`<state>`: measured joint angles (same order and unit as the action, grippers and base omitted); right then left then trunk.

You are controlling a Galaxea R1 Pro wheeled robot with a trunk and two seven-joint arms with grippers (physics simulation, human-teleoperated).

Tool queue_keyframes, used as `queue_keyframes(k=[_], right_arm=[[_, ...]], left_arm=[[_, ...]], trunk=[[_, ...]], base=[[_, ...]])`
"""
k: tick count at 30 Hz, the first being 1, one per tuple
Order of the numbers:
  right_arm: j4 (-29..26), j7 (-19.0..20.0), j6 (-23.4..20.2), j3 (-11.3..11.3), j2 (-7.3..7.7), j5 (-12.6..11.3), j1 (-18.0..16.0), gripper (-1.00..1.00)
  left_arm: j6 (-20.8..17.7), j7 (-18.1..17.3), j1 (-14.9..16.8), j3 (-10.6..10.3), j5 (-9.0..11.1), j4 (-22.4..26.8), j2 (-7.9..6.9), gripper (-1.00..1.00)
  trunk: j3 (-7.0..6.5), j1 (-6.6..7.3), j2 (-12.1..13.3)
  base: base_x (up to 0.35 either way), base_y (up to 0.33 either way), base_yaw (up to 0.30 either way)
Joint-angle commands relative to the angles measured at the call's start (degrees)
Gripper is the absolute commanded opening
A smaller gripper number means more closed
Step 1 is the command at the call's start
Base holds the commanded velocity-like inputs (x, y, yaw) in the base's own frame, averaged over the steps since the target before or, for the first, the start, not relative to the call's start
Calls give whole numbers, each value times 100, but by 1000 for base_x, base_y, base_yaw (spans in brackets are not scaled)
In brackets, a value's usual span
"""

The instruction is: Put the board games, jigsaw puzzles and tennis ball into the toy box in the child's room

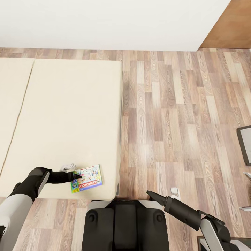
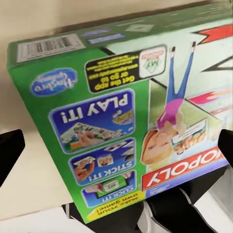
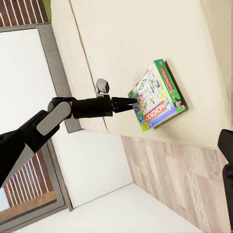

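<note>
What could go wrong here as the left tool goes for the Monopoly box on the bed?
1. The left tool meets the Monopoly box at its edge; the thin, flat box on the soft bed may slide rather than be gripped.
2. The box lies near the bed's corner, so a push could send it onto the floor.
3. An edge grip could let the box tilt or slip when lifted.

Bare bed [image 1: 69,115] around Monopoly box [image 1: 87,179], open wood floor [image 1: 167,115] beside
</note>
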<state>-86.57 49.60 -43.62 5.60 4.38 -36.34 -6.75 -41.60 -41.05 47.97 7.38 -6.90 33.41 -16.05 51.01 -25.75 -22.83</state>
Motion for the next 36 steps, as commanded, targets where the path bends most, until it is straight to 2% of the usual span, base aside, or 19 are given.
queue_keyframes(k=[1,12,36], right_arm=[[0,6,-32,3,1,-20,-2,100],[0,6,-32,3,1,-14,-2,100],[0,6,-36,3,4,-14,-2,100]], left_arm=[[-32,-52,1,35,-59,7,5,100],[-32,-52,1,35,-57,7,5,100],[-32,-55,1,41,-50,8,6,100]], trunk=[[6,-3,-9],[6,-3,-9],[6,-3,-9]], base=[[0,-172,0],[0,-62,0],[0,-146,0]])
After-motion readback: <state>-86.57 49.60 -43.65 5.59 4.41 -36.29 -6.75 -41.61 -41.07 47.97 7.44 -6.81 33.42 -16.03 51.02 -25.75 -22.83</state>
